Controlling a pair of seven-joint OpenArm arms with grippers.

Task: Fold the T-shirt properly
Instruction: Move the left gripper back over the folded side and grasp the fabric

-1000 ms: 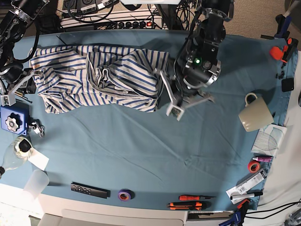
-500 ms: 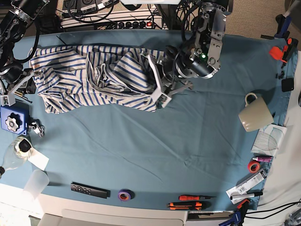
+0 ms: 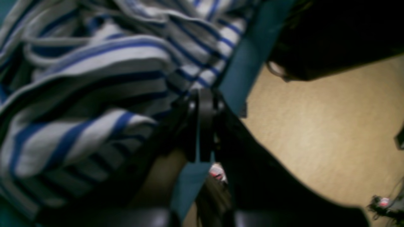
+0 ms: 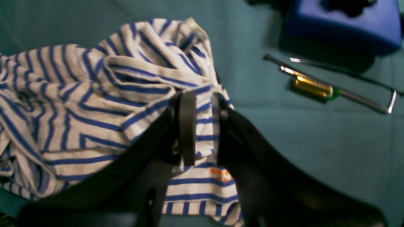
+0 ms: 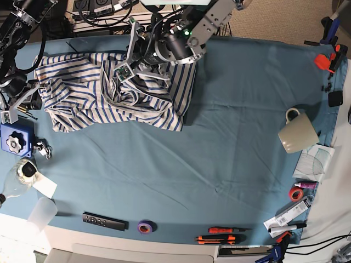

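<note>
While the teal tablecloth (image 5: 219,153) spreads across nearly the whole base view, the T-shirt (image 5: 98,96) lies crumpled on its far left part, white with thin blue stripes, bunched into ridges and folds rather than flat; its right portion hangs in a flap that ends in a lower corner on the cloth, and its left edge reaches toward my right arm at the table's side; my left arm reaches in from the far edge and lies over the shirt's upper middle, with my left gripper (image 5: 125,70) above the folds there; in the left wrist view its jaws are pressed together with no gap, and blurred striped cloth fills the space just beside them, though I cannot tell whether any fabric is pinched between them; my right gripper (image 4: 200,126) hovers well above the shirt's left end, its jaws a narrow way apart with striped cloth below them, and the fabric rises in a hump below the tips; it has no grip on the shirt; near it lie a blue block (image 4: 344,22) and a small screwdriver (image 4: 315,86); a cream mug (image 5: 297,131) lies well apart on the right side.
</note>
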